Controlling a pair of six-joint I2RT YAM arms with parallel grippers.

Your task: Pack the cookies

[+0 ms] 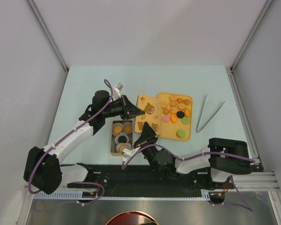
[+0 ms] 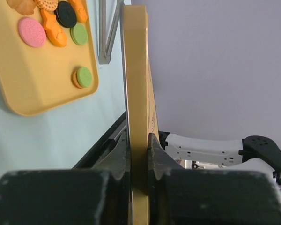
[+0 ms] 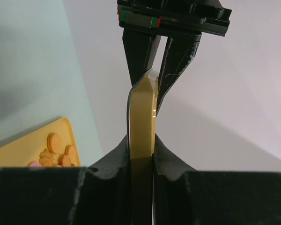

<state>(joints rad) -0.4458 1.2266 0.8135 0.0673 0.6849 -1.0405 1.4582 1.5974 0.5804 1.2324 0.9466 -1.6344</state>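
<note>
Both pincers are gripping the lid (image 1: 149,108), mid-frame: left pincer (image 1: 132,110) at its left edge, right pincer (image 1: 147,134) at its bottom edge. Most cookies (image 1: 180,114) are lying on tray (image 1: 189,129), centre-right; some in box (image 1: 112,140). Step, prob.: shifting lid. Next: arms moving in sync, w/o twisting it.

The pale mint-green worktop (image 1: 84,84) carries three things directly: an open gold rectangular box (image 1: 111,138) near its middle, an orange tray (image 1: 171,131) to the right of it, and metal tongs (image 1: 202,113) farther right, apart from the tray.
</note>
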